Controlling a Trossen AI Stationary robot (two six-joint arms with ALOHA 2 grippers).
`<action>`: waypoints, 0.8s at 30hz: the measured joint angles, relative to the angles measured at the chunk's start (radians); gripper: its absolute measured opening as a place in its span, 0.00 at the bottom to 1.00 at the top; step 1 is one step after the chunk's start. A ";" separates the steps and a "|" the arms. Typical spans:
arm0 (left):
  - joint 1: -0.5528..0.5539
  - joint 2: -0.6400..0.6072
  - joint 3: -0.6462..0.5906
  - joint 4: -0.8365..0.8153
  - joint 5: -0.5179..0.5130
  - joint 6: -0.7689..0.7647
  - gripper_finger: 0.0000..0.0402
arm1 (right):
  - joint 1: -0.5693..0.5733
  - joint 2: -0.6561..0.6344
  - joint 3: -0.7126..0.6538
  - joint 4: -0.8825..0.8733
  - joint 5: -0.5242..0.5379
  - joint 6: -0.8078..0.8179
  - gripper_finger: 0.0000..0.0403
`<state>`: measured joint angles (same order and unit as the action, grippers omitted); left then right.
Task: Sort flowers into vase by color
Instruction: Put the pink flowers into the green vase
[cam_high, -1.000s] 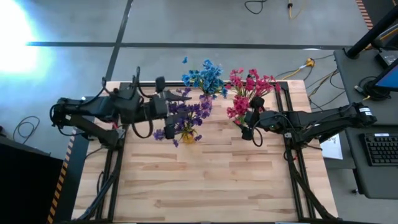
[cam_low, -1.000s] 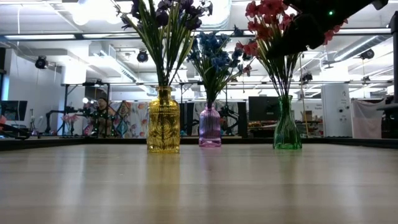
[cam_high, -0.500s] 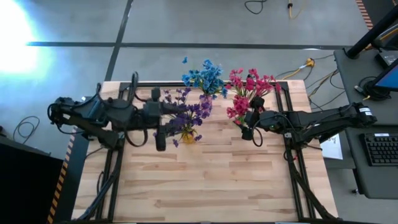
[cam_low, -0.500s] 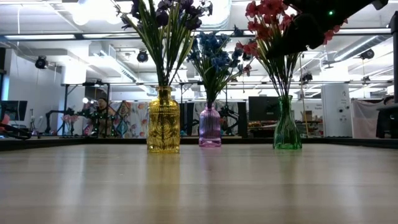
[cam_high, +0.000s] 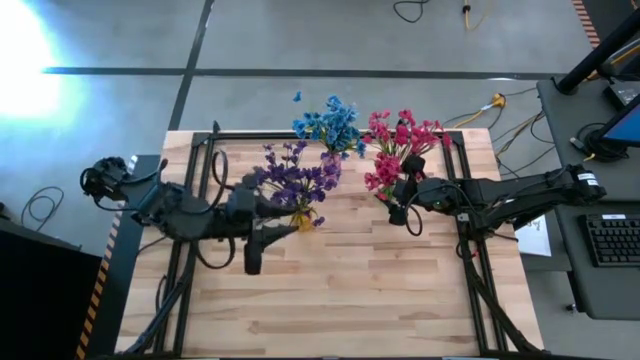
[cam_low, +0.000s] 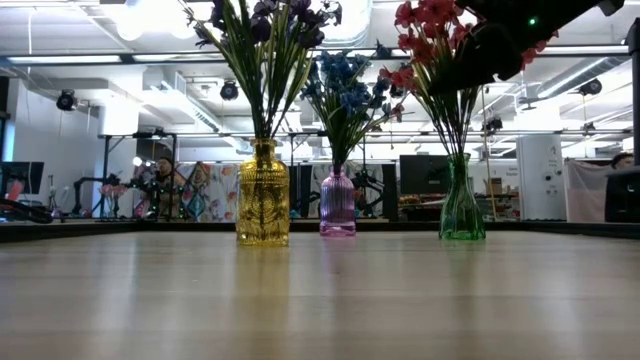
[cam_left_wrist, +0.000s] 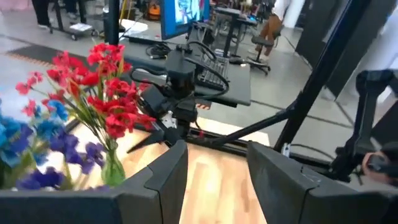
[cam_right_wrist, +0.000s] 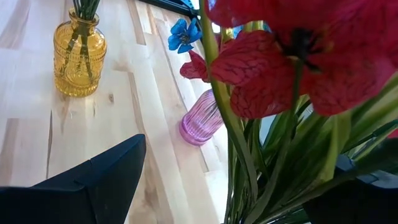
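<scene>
Right gripper (cam_high: 398, 197), jaws spread around the red flowers (cam_high: 398, 140) (left gripper (cam_left_wrist: 214, 180) parted, empty), should retreat gently.

Left arm: I have drawn it back from the far edge of the table toward the near-left; a second ago it stretched level across the top of the purple flowers (cam_high: 293, 177), now it angles down beside them.

Left gripper (cam_high: 283, 228): earlier my fingertips reached over the purple blooms; now they are high above the table, clear of the blossoms, with nothing between the parted fingers.

Purple flowers: more of the bunch shows from above now that my arm no longer covers it.

Room behind: a person (cam_low: 622, 160) has come into sight at the right edge of the low view.
</scene>
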<state>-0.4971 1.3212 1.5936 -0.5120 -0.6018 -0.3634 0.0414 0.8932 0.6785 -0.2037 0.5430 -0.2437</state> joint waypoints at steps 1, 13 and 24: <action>-0.014 0.006 0.000 0.005 -0.010 -0.018 0.38 | 0.000 0.000 0.000 0.000 0.000 -0.003 0.89; -0.210 0.201 0.000 0.069 -0.016 0.074 0.38 | 0.000 0.000 0.000 0.000 0.000 -0.003 0.89; -0.181 0.434 -0.001 0.287 -0.244 0.221 0.38 | 0.000 0.000 0.000 0.000 0.000 0.006 0.89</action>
<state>-0.6781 1.7550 1.5929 -0.2245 -0.8457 -0.1428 0.0414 0.8932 0.6788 -0.2034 0.5430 -0.2377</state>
